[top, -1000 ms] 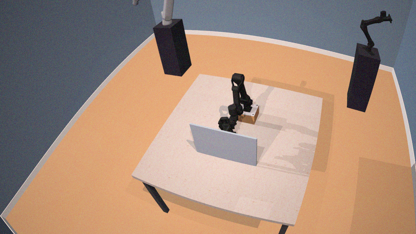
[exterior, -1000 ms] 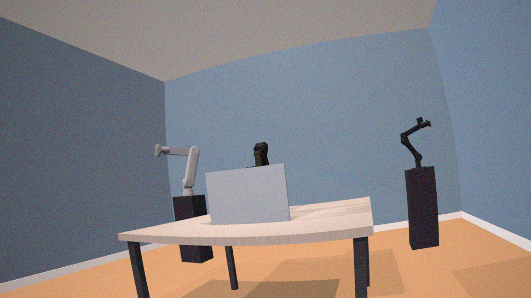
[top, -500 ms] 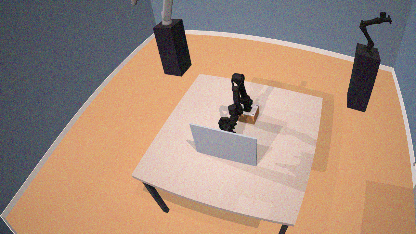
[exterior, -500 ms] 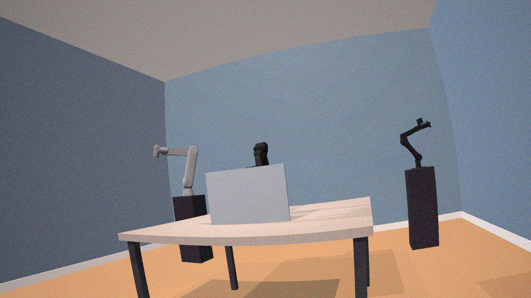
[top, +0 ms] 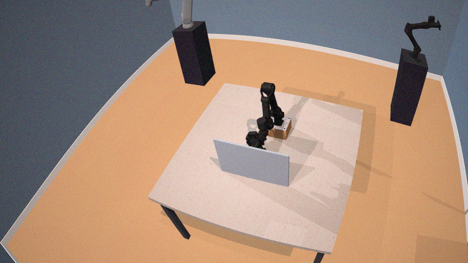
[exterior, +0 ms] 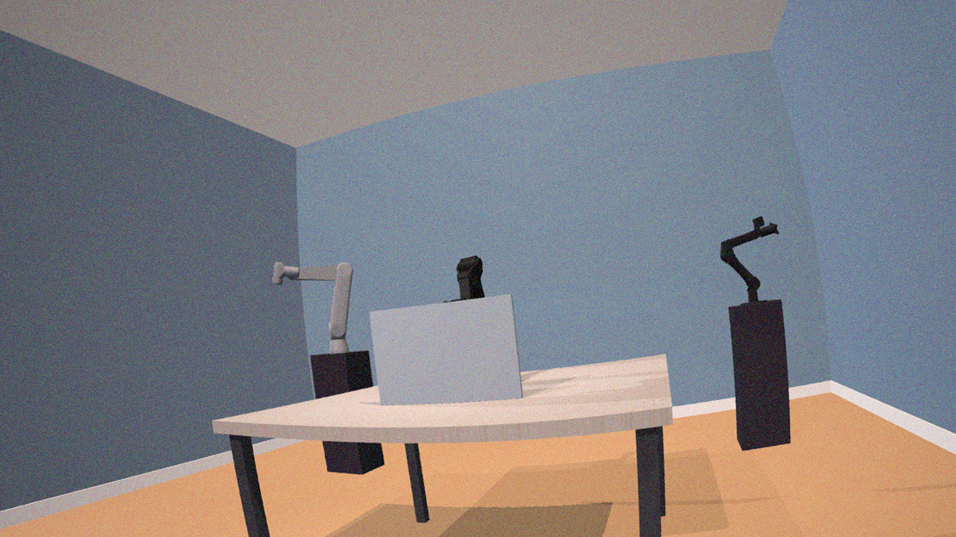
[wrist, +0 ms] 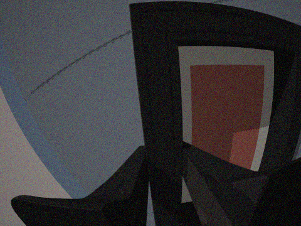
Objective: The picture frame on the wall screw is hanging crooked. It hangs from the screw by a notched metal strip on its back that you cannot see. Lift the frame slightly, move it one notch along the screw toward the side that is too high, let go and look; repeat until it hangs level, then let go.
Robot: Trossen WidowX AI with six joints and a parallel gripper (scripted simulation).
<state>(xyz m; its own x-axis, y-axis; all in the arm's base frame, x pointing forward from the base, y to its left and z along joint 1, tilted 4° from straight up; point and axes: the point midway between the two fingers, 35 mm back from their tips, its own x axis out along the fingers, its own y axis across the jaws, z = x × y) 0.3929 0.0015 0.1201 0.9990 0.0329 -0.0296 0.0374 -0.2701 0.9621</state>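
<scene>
The picture frame (wrist: 160,78) shows only in the wrist view: a black border around a pale mat and a red picture. Its top edge and one side bar are in view; its lower part is partly hidden by the fingers. My gripper (wrist: 162,150) is shut on that side bar, one finger on each side of it. The small upright wall panel (top: 253,165) (exterior: 446,358) (wrist: 88,103) is seen from its back in the top and exterior views and hides the frame and my fingertips there. The screw and notched strip are hidden. I cannot tell whether the frame is level.
My black arm (top: 265,111) stands on a small box (top: 278,133) behind the panel, on the pale table (top: 202,196) (exterior: 456,431). Away from the table, a grey arm (exterior: 341,302) and another black arm (top: 412,37) (exterior: 739,264) stand on dark pedestals. Shadows cross the table.
</scene>
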